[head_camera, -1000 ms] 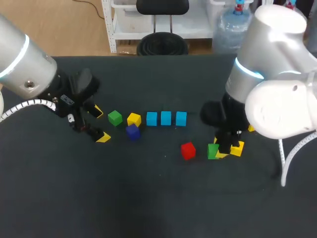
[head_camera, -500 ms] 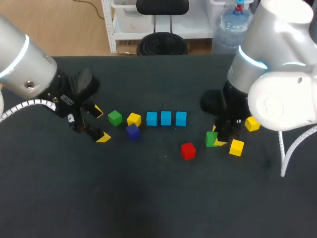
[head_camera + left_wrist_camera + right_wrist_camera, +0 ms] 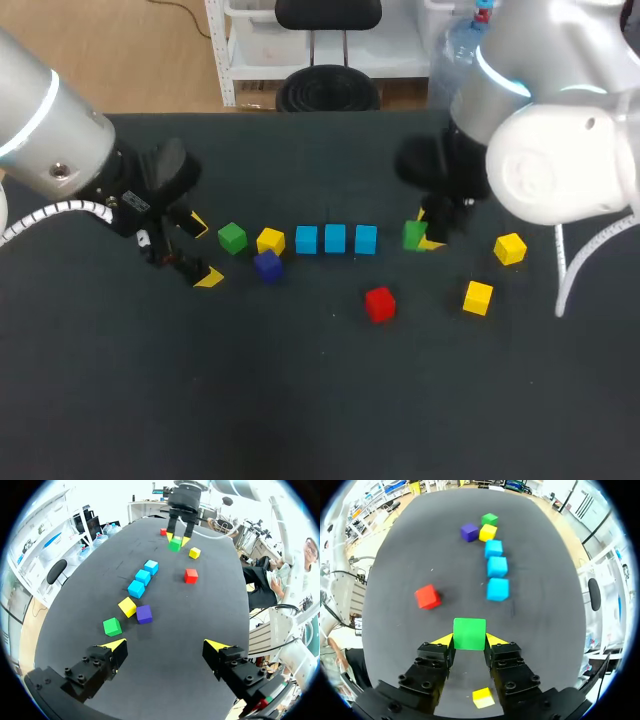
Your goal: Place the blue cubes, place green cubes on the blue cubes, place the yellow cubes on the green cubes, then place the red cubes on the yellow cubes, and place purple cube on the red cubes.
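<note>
On my left, the left gripper (image 3: 203, 251) hangs over the black table (image 3: 300, 400) with its fingers spread wide, and it holds nothing. Just to its right lies a loose green cube (image 3: 232, 237), then a yellow cube (image 3: 270, 241) with the purple cube (image 3: 267, 265) just beside it, on the robot's side. Next comes the row of 3 blue cubes (image 3: 335, 238), side by side. The red cube (image 3: 379, 303) lies alone, nearer to the robot. The right gripper (image 3: 424, 233) has both fingers pressed on a second green cube (image 3: 469, 634), just right of the blue row. 2 more yellow cubes (image 3: 478, 297) lie apart at the far right
</note>
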